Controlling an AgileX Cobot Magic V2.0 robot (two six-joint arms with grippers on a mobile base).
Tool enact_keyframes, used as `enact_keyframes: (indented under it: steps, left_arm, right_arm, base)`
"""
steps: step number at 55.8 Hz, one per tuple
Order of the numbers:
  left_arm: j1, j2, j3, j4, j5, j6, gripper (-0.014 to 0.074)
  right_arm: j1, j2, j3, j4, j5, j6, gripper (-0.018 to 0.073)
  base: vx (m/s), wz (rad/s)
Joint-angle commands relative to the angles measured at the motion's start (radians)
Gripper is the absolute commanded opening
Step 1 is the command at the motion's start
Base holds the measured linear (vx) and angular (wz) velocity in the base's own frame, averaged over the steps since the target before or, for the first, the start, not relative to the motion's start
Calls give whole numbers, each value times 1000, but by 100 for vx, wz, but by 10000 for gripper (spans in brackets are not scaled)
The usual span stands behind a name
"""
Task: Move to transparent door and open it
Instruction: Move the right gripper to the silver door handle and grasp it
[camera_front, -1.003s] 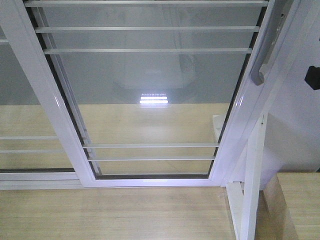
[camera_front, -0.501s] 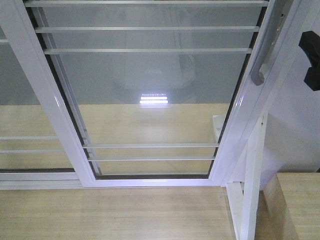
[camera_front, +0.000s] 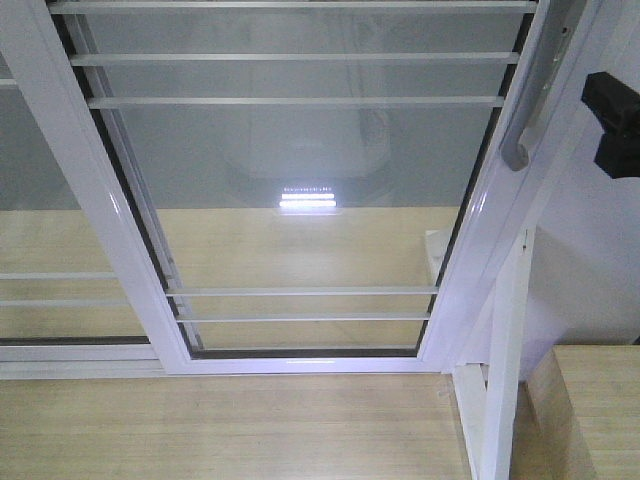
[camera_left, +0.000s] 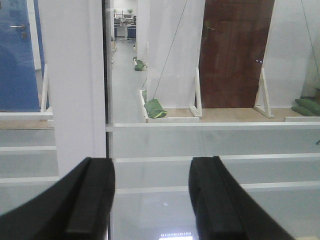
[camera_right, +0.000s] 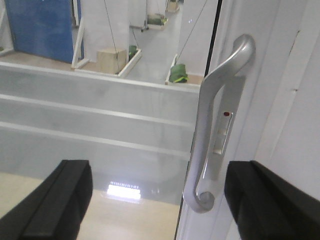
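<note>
The transparent door (camera_front: 300, 190) fills the front view, clear glass in a white frame with thin white bars. Its curved grey handle (camera_front: 528, 115) runs along the right edge. My right gripper (camera_front: 612, 122) shows as a black shape just right of the handle. In the right wrist view this gripper (camera_right: 157, 200) is open, and the handle (camera_right: 212, 130) stands between its fingers, nearer the right finger (camera_right: 270, 200), not touched. My left gripper (camera_left: 151, 200) is open and empty, facing the glass (camera_left: 210, 145) beside a white frame post (camera_left: 75, 85).
A white-framed glass panel without a handle (camera_front: 50, 250) overlaps on the left. Light wooden floor (camera_front: 230, 430) lies below. A white stand (camera_front: 505, 380) and a wooden box (camera_front: 590, 410) are at the lower right. Beyond the glass are a brown door (camera_left: 235, 50) and green bags (camera_left: 155, 108).
My right gripper has come further into the front view from the right edge, moving up and left towards the handle. The door has not moved.
</note>
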Motion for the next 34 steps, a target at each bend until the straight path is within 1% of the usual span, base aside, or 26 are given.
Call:
enact_keyframes:
  steps: [1,7,12,17,25,34]
  left_arm:
    - [-2,-3,-37,-1,-74,-8,472]
    - [-2,-4,-37,-1,-73,-8,472]
    - [-2,-4,-37,-1,-73,-8,472]
    - [-2,-4,-37,-1,-72,-8,472]
    - [-2,-4,-37,-1,-70,-8,472]
    - [-2,-4,-37,-1,-69,-8,472]
  right_arm:
    - [1,58,-62,1,-57,-1,589]
    - [-14,121,-95,2,-56,5,589]
    - [-70,171,-122,4,-60,40,589]
    - [-117,218,-141,4,-82,41,589]
    - [-118,293,-160,-4,-129,-2,589]
    - [-118,387,-161,-4,-247,-9,589]
  base:
    - [0,0]
    - [0,0]
    - [0,0]
    - [0,0]
    - [0,0]
    - [0,0]
